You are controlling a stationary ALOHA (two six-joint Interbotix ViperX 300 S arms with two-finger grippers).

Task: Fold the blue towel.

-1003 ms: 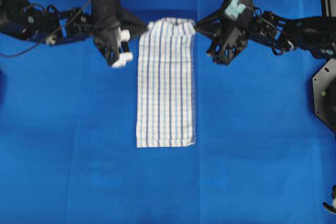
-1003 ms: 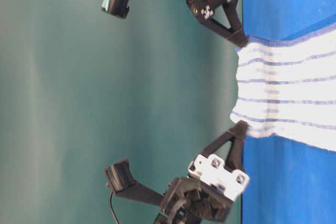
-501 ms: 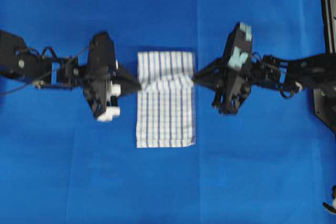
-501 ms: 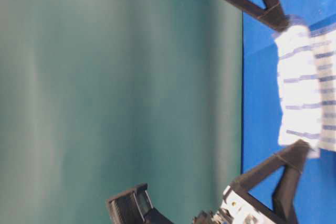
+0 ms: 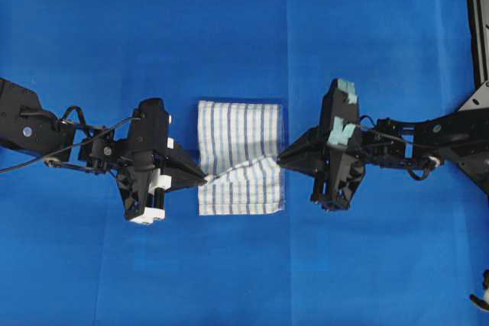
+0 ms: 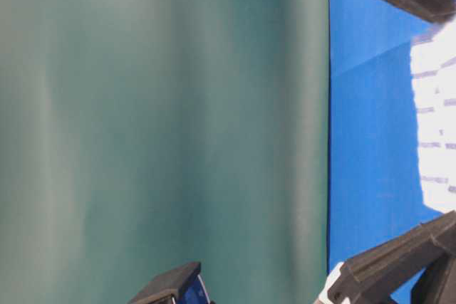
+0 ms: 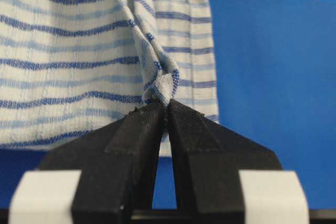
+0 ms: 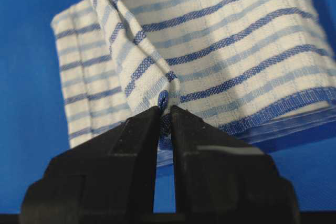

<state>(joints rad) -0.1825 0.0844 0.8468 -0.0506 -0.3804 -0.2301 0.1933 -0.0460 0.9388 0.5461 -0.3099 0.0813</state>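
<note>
Both claws are in it together here! The blue-striped white towel [image 5: 241, 156] sits at the centre of the overhead frame on the blue desk [image 5: 229, 28], and its carried edge is strung between them. The left claw [image 5: 205, 179] is pressed together on a bunched corner at the towel's left side; the wrist view shows the jaws pinching a twist of cloth. The right claw [image 5: 280, 159] pinches the matching corner at the right side. To land this fold well, I'd say keep the edge taut, bring both corners down level, and line them up with the towel's lower edge before letting go.
</note>
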